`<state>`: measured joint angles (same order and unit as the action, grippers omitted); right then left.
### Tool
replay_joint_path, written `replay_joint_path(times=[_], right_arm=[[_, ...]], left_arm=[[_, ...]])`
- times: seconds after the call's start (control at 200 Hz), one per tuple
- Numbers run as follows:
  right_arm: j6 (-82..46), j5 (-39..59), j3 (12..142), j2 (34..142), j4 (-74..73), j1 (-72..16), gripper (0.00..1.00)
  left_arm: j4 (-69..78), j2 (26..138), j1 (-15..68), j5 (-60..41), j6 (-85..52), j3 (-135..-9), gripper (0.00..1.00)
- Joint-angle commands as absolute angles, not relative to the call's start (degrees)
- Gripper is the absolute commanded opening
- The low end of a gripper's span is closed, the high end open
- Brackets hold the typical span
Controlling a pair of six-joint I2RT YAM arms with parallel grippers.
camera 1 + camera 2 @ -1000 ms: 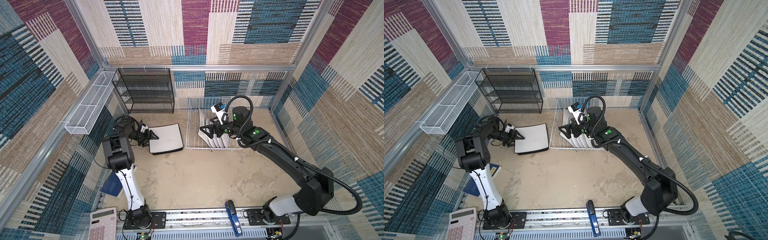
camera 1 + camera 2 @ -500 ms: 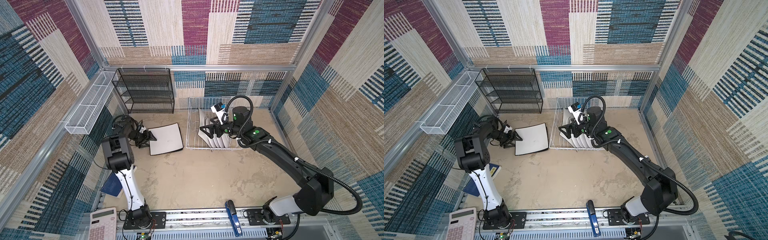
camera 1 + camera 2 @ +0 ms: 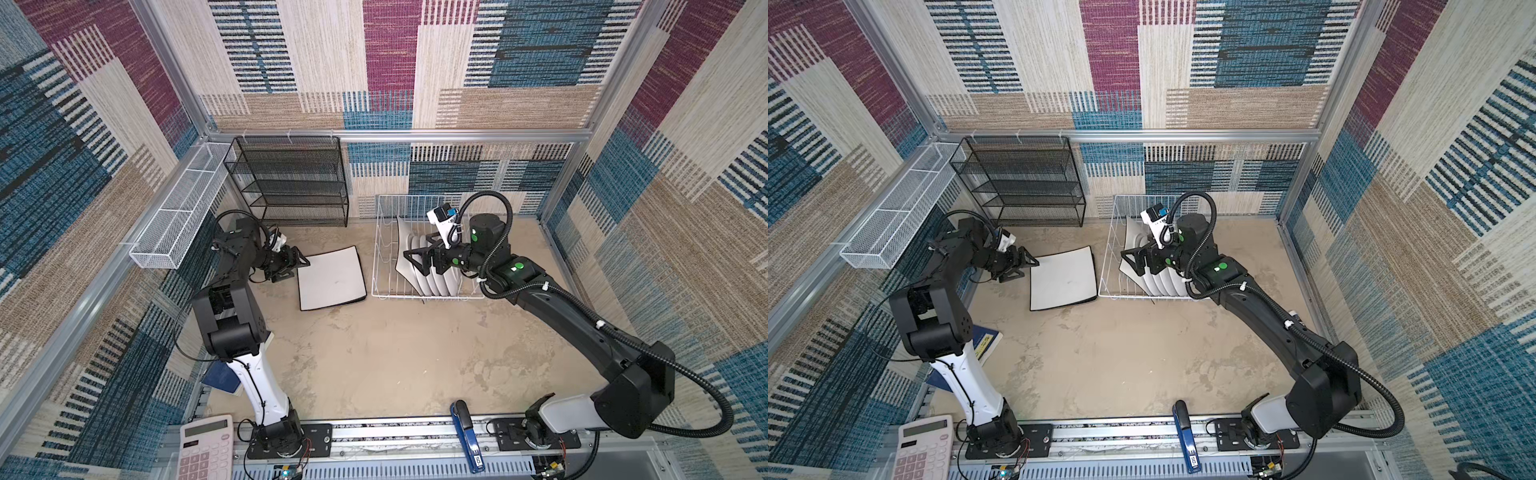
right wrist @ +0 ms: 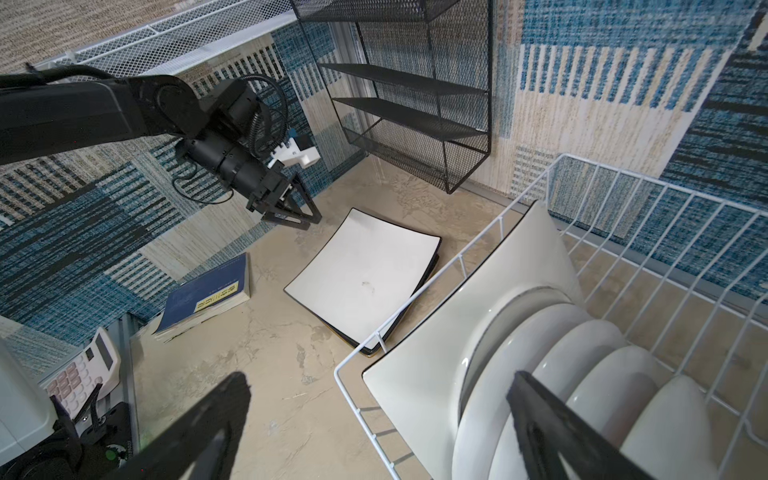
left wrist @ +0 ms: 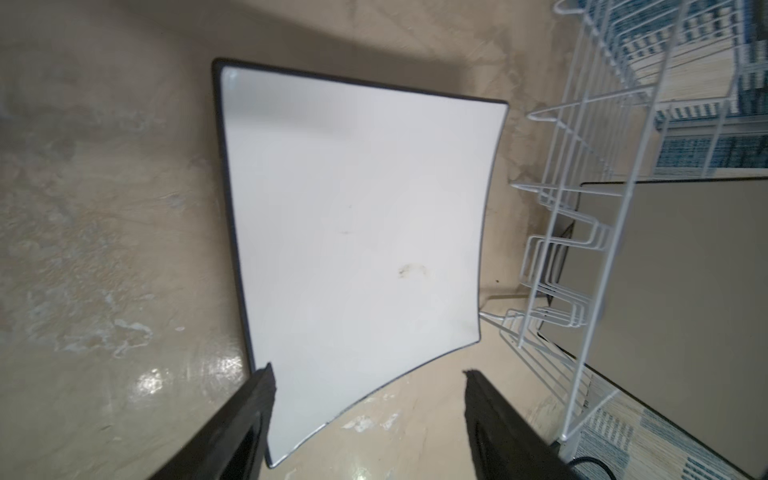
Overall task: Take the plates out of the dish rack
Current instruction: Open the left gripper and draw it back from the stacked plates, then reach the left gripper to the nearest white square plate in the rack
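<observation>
A square white plate [image 3: 330, 277] with a black edge lies flat on the table left of the dish rack [image 3: 381, 249]; a second dark edge shows beneath it in the right wrist view. My left gripper [image 3: 300, 268] is open at this plate's [image 5: 353, 216] left edge, holding nothing. In the rack [image 4: 457, 266] another square plate [image 4: 436, 353] stands upright in front of several round white plates [image 4: 582, 345]. My right gripper [image 3: 415, 262] hangs open above them. One finger is over the round plates and the other is outside the rack's corner, gripping nothing.
A black mesh shelf [image 3: 291, 183] stands against the back wall, and a long white mesh basket [image 3: 174, 224] hangs on the left wall. A blue book [image 4: 208, 295] lies by the left arm's base. A calculator [image 3: 205, 446] and a blue stapler [image 3: 467, 440] sit at the front rail.
My left gripper's jaws have widened a little beside the flat plate. The right arm and the plates in the rack have not moved.
</observation>
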<state>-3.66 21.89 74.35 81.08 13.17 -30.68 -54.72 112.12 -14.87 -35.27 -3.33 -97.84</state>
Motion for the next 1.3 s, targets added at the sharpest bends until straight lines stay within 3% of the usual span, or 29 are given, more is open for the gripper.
replay_joint_path(times=[0.0,0.461,0.646,0.751,0.932,1.297], right_arm=[[-4.5,19.7,74.5,80.4,12.8,-30.7,0.99],[-5.1,14.3,69.4,75.4,11.1,-30.7,0.99],[-6.7,10.7,66.9,73.7,9.6,-30.6,0.99],[-7.6,8.6,66.8,73.3,10.6,-30.5,0.99],[-8.8,8.3,65.6,72.3,11.2,-30.0,0.99],[-12.2,14.9,63.2,73.0,10.8,-25.9,0.99]], left_arm=[[-53.5,107.7,-13.8,-40.2,-3.7,-97.9,0.75],[-51.9,95.5,-0.6,-42.1,-6.3,-102.6,0.75],[-41.7,93.9,8.3,-37.2,-13.6,-99.3,0.75],[-40.5,95.3,13.4,-31.1,-14.0,-100.1,0.75],[-39.2,100.1,18.3,-28.8,-17.1,-101.9,0.75],[-39.1,110.1,25.4,-24.7,-19.3,-107.2,0.73]])
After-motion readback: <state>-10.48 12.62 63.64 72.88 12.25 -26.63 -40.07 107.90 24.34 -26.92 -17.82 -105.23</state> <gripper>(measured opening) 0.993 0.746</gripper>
